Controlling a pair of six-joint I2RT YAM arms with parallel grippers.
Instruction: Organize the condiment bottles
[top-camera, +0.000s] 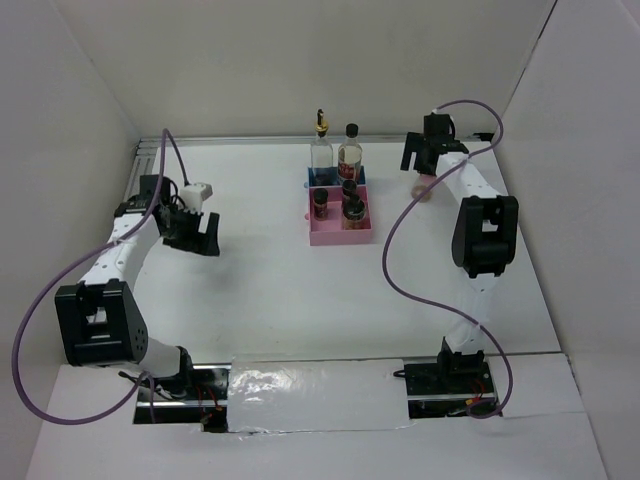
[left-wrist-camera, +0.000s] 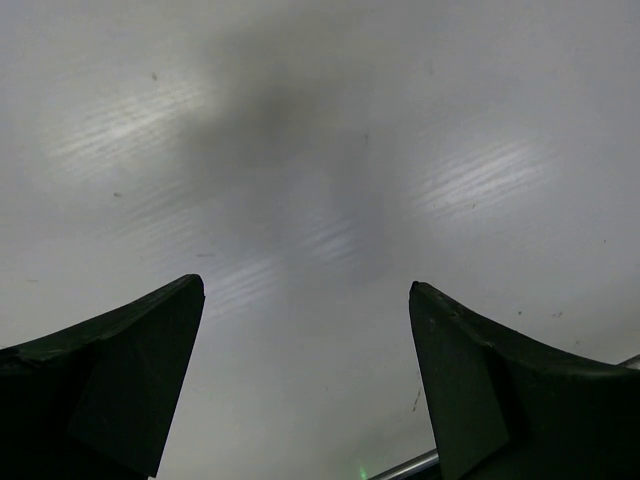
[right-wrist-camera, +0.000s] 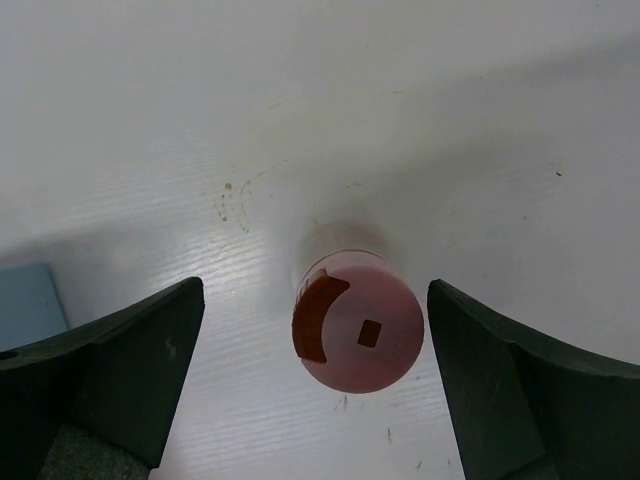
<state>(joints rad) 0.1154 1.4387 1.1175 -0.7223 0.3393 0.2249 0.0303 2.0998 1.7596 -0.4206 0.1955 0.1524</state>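
Note:
The pink-capped shaker (right-wrist-camera: 358, 333) stands upright on the white table, seen from above between the wide-open jaws of my right gripper (right-wrist-camera: 315, 288), which hovers over it without touching. In the top view that gripper (top-camera: 419, 163) is at the far right, with the shaker (top-camera: 425, 194) just below it. Two tall glass bottles, one with a gold-black pourer (top-camera: 321, 150) and one with a black cap and red label (top-camera: 350, 152), stand at the blue tray (top-camera: 329, 177). Dark-lidded spice jars (top-camera: 353, 211) sit in the pink tray (top-camera: 327, 234). My left gripper (top-camera: 205, 240) is open and empty over bare table (left-wrist-camera: 305, 286).
White walls enclose the table on three sides. A metal rail (top-camera: 230, 143) runs along the far edge. Purple cables loop beside both arms. Reflective foil (top-camera: 310, 395) covers the near edge between the arm bases.

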